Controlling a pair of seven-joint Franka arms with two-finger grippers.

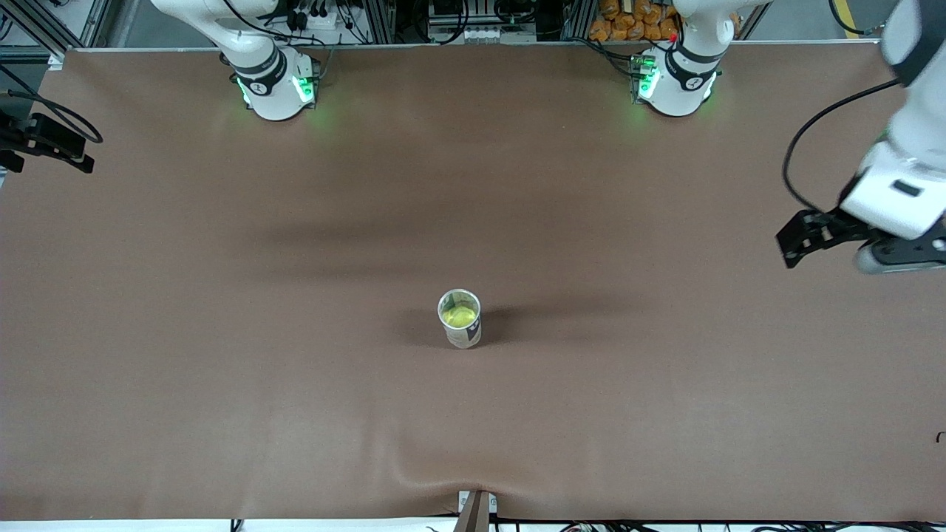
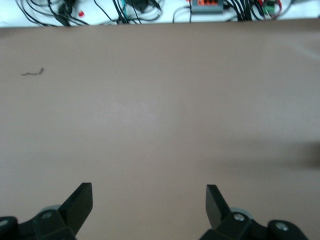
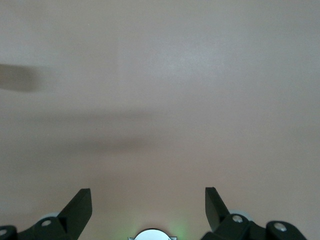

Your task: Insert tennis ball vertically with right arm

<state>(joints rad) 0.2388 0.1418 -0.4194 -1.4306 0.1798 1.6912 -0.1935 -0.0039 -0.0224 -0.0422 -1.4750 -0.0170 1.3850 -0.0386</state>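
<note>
Yellow tennis ball inside upright can, right end effector well apart

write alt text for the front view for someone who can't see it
A tennis ball sits inside an upright clear can in the middle of a brown table. The left gripper hangs open over the left arm's end of the table; the right gripper is partly visible at the left edge of this view.

Front view: the whole desk is seen from high up, facing the bases.
Wrist views: bare desk is seen from above, shared with front.
</note>
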